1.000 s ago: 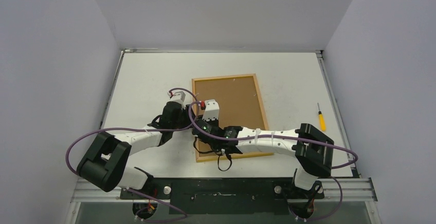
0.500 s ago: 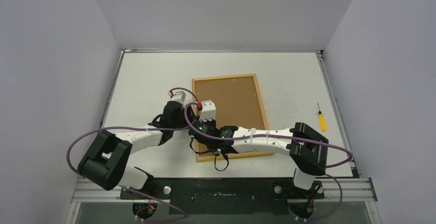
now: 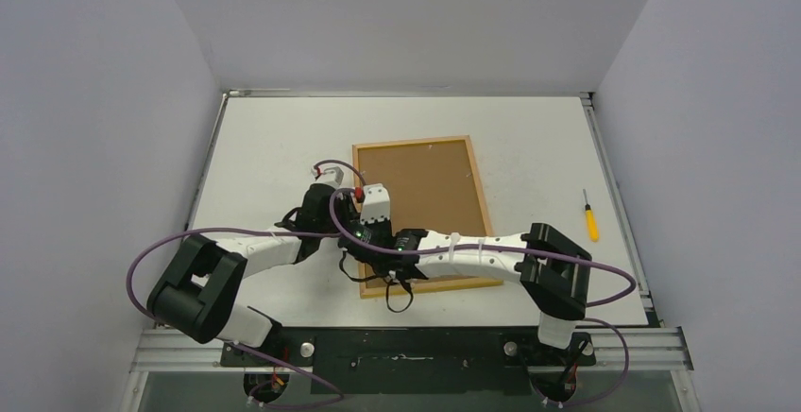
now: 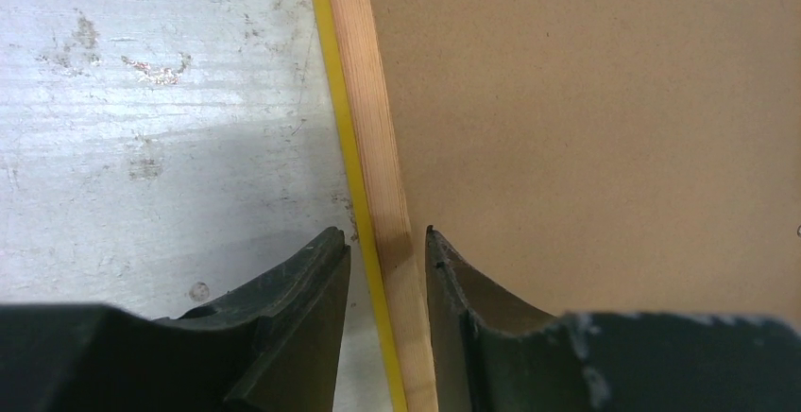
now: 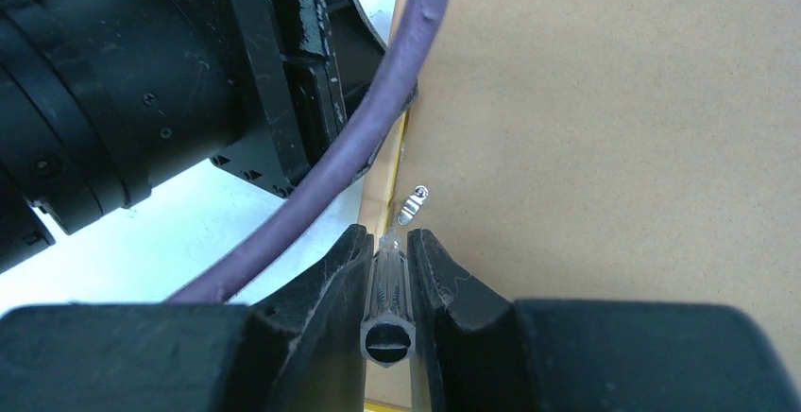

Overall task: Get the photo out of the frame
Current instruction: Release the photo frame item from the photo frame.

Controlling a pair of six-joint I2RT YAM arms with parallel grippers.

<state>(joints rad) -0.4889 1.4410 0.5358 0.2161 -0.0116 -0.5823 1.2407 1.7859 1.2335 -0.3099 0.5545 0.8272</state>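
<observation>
The frame (image 3: 425,190) lies face down in the middle of the table, brown backing up. The photo is hidden under the backing. In the left wrist view my left gripper (image 4: 385,242) straddles the frame's left rim (image 4: 378,147). One finger hangs over the table and the other over the backing, with a thin gap on each side of the wood. My right gripper (image 5: 388,237) is shut on a clear-handled screwdriver (image 5: 387,289). The tool's tip sits just short of a small metal tab (image 5: 412,206) by that same rim.
A small yellow-handled screwdriver (image 3: 589,216) lies on the table to the right of the frame. Both arms crowd over the frame's near-left part, and the left arm's purple cable (image 5: 378,138) crosses just above the right gripper. Grey walls close in the table.
The right arm has shifted slightly left, near the frame's left rim. The left gripper's jaws have narrowed around the rim.
</observation>
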